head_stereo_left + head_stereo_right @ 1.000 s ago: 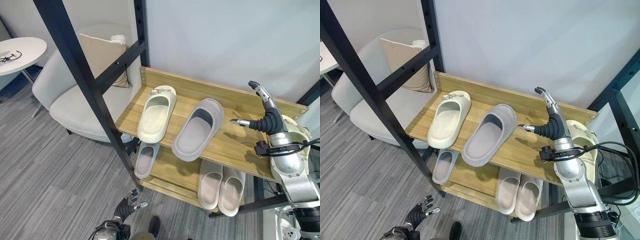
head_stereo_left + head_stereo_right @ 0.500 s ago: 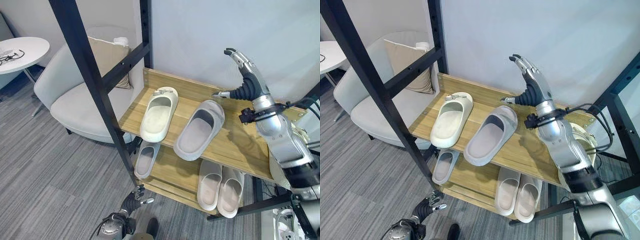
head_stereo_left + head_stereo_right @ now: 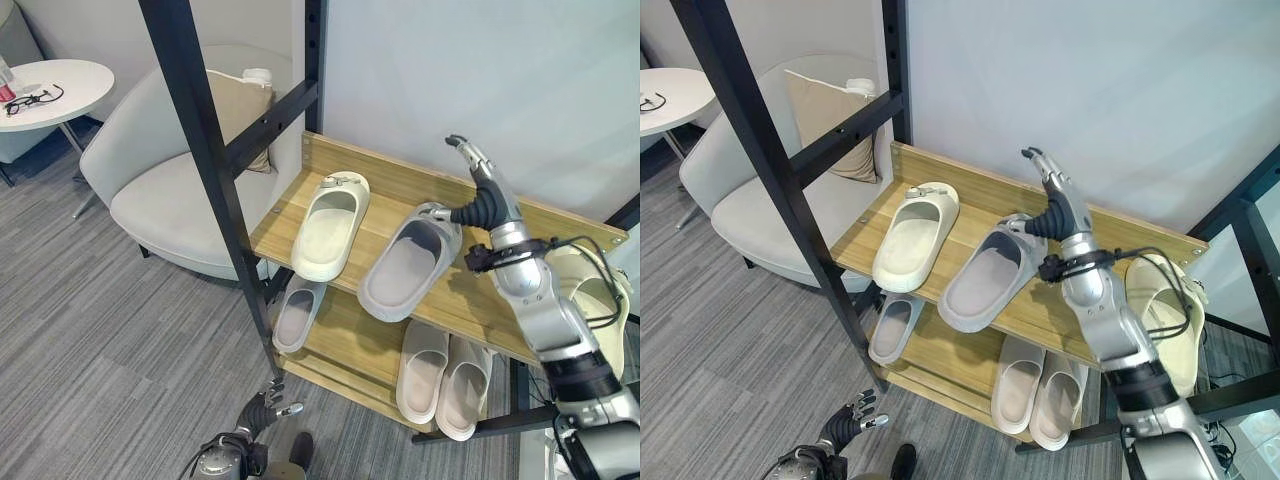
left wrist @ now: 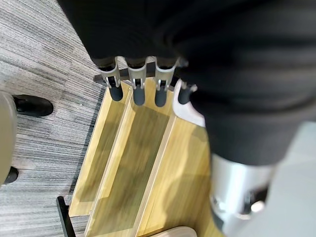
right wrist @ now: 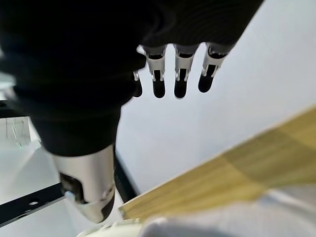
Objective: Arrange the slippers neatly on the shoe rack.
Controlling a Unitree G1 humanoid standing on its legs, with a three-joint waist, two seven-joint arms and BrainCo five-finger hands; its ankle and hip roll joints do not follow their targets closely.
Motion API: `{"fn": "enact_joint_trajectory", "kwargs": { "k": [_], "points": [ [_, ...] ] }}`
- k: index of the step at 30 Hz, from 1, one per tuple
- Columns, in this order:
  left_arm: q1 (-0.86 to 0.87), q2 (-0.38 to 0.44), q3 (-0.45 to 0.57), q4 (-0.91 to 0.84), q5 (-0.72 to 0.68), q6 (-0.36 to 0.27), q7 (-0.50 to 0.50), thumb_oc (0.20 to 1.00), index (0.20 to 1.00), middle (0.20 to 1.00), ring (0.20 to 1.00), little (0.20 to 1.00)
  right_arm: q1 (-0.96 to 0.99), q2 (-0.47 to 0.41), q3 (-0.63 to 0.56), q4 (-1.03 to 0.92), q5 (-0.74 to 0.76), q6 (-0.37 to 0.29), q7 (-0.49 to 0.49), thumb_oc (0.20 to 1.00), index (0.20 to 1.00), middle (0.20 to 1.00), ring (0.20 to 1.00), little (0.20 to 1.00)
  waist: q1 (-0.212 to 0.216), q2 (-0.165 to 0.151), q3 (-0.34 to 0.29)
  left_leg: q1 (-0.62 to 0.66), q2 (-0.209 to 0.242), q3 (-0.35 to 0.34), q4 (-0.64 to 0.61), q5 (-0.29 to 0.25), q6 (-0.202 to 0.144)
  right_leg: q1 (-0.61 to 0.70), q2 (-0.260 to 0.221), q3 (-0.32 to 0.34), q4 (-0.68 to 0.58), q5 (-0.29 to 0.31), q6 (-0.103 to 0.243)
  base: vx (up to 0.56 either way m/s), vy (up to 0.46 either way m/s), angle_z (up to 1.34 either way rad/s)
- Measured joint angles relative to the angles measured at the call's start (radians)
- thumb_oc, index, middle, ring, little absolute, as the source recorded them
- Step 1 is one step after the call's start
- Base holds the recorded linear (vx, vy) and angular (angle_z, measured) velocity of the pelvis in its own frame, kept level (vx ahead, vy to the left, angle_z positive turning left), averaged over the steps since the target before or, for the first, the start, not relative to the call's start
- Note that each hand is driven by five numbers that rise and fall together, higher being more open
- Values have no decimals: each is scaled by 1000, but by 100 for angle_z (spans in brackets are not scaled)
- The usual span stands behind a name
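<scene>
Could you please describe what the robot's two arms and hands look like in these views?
Both arms are silver-grey metal. The right hand has silver fingers with dark tips and a dark ribbed cover at the wrist, with a black cable looping by the forearm. The left hand looks the same.

Cream slipper (image 3: 330, 226) beside grey slipper (image 3: 409, 262) on shoe rack (image 3: 480, 300).

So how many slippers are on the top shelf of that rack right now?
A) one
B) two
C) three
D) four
C: the top shelf holds three, two cream slippers and between them a grey slipper, with the robot's right hand at the grey one's far end; the rest sit on the shelf below.
</scene>
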Motion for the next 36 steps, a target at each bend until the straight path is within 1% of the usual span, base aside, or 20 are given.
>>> {"fn": "enact_joint_trajectory", "kwargs": {
  "k": [3,5,6,9,12,14,16,18,21,22,25,26,27,29,36],
  "points": [
    [-2,-12,18,0,0,0,10,1000,1000,1000,1000,1000,85,29,-2,-113,0,-10,3,1000,1000,1000,1000,1000,-10,5,2,0,0,1,0,-1,-2,0,0,2,0,0,0,0,0,0],
    [0,-25,35,0,1,2,15,1000,1000,1000,1000,1000,105,34,-2,-138,0,-11,8,1000,1000,1000,1000,1000,-26,9,4,0,0,3,0,-2,-2,-1,0,5,0,0,0,-9,0,-2],
    [1,-26,36,0,1,2,17,1000,1000,1000,1000,1000,115,34,-3,-146,0,-15,9,1000,1000,1000,1000,1000,-28,11,4,0,1,3,0,-2,-2,-2,0,9,0,0,0,-6,4,-6],
    [5,-37,40,0,9,2,20,1000,1000,1000,1000,1000,162,7,-21,-140,-24,-24,31,1000,1000,1000,1000,1000,-40,22,4,1,2,13,0,-2,-2,-4,-1,19,0,0,0,-6,16,-8],
    [8,-36,40,0,9,2,21,1000,1000,1000,1000,1000,160,-22,-31,-131,-62,-23,37,1000,1000,1000,1000,1000,-39,22,3,1,2,12,0,-2,-2,-4,-1,18,0,0,0,0,0,0],
    [10,-36,40,0,9,2,21,1000,1000,1000,1000,1000,153,-33,-30,-106,-94,-22,38,1000,1000,1000,1000,1000,-34,21,3,1,2,11,0,-2,-1,-3,0,17,0,0,0,0,0,0],
    [8,-36,40,1,10,2,20,1000,1000,1000,1000,1000,120,-62,-27,-43,-130,-17,39,1000,1000,1000,1000,1000,-29,21,3,0,1,8,0,1,3,-3,0,15,0,0,0,9,13,4],
    [11,-33,40,6,10,2,20,1000,1000,1000,1000,1000,77,-72,-19,-10,-148,-13,39,1000,1000,1000,1000,1000,-24,21,3,0,0,6,0,1,3,-2,0,14,0,0,0,0,0,0],
    [10,-31,39,17,10,3,20,1000,1000,1000,1000,1000,-36,-82,55,46,-162,-4,36,1000,1000,1000,1000,1000,-24,17,2,0,3,4,0,1,3,-2,2,14,0,0,0,0,2,1],
    [7,-33,36,15,9,2,21,1000,1000,1000,1000,1000,-52,-78,63,54,-178,-3,36,1000,1000,1000,1000,1000,-7,14,0,-1,2,1,0,1,3,-2,2,11,0,0,0,0,0,0],
    [5,-28,31,20,9,3,21,1000,1000,1000,1000,1000,-155,-52,128,133,-184,5,25,1000,1000,1000,1000,1000,5,1,-4,-3,2,1,0,-2,-2,-4,2,12,0,0,0,4,3,2],
    [7,-26,31,20,9,3,22,1000,1000,1000,1000,1000,-160,-42,132,139,-198,21,25,1000,1000,1000,1000,1000,20,-6,-7,-4,0,-2,0,-2,-2,-4,1,10,0,0,0,13,11,8],
    [8,-26,31,20,8,3,22,1000,1000,1000,1000,1000,-161,-42,132,142,-199,22,25,1000,1000,1000,1000,1000,29,-7,-7,-6,-1,-3,0,-2,-2,-5,0,10,0,0,0,12,10,7],
    [10,-25,31,20,8,3,22,1000,1000,1000,1000,1000,-174,-29,133,172,-210,23,24,1000,1000,1000,1000,1000,32,-9,-6,-7,-3,-6,1,-1,-1,-5,0,9,0,0,0,9,11,4],
    [8,-23,32,21,8,3,22,1000,1000,1000,1000,1000,-167,-30,131,222,-249,27,7,1000,1000,1000,1000,1000,31,-16,-6,-13,-7,-26,1,1,-4,-4,0,-9,0,0,0,5,9,7]
  ]
}}
